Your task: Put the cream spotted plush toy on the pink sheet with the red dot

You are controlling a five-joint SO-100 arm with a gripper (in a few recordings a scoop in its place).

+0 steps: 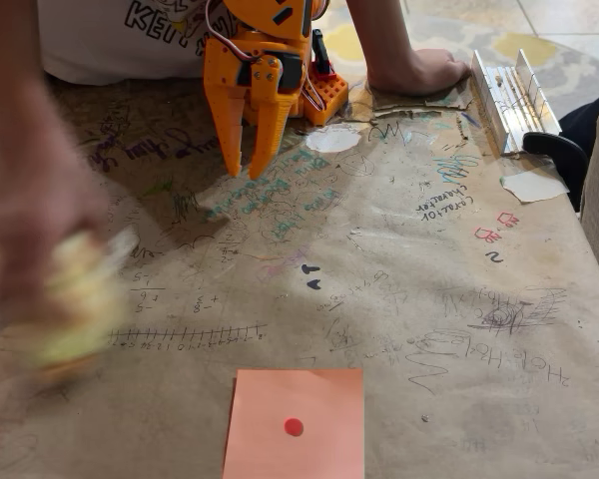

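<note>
My fingers (pixel 250 150) hang tips down at the back of the surface (pixel 399 289), left of centre in the fixed view. The pink sheet with the red dot (pixel 296 424) lies flat at the front edge, well in front of me. Far left, a person's hand (pixel 40 230) holds the cream spotted plush toy (pixel 75 309) above the surface, left of the sheet. Another hand (pixel 419 72) rests on the back edge, right of me.
</note>
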